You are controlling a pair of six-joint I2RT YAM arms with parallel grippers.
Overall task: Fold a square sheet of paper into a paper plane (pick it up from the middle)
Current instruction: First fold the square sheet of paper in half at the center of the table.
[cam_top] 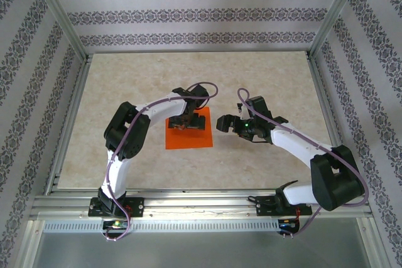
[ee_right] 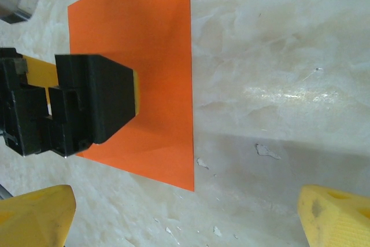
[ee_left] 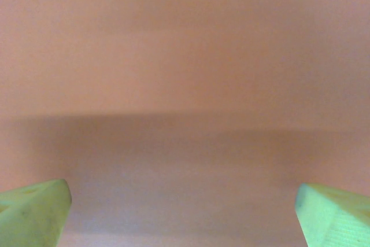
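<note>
Near the middle of the top view, the square sheet of paper (cam_top: 191,136) lies flat on the pale marbled table (cam_top: 125,92). It is bright orange and, as far as I can make out, not yet folded at all. The left gripper (cam_top: 184,123) hangs right over the sheet's upper middle, pointing down at it. That fits the instruction to pick it up from the middle: it looks placed for a pinch at the centre, not at an edge. From its own wrist camera the paper (ee_left: 185,56) is a soft orange blur very close beneath. The two fingertips (ee_left: 34,215) sit at the lower left and lower right corners of the frame, spread wide with nothing between them. Whether the tips actually touch the sheet I cannot tell; the close view is too blurred for that. The right gripper (cam_top: 223,123) waits just beside the sheet's right edge, over bare table and aimed toward the paper, probably standing by to help once the sheet lifts. In its wrist view the yellow fingertips (ee_right: 332,215) are likewise at the bottom corners, splayed wide and empty. The sheet (ee_right: 156,56) lies in the upper left of that frame, with the left gripper's black finger over it. Neither arm grips anything, so the folding looks barely begun.
</note>
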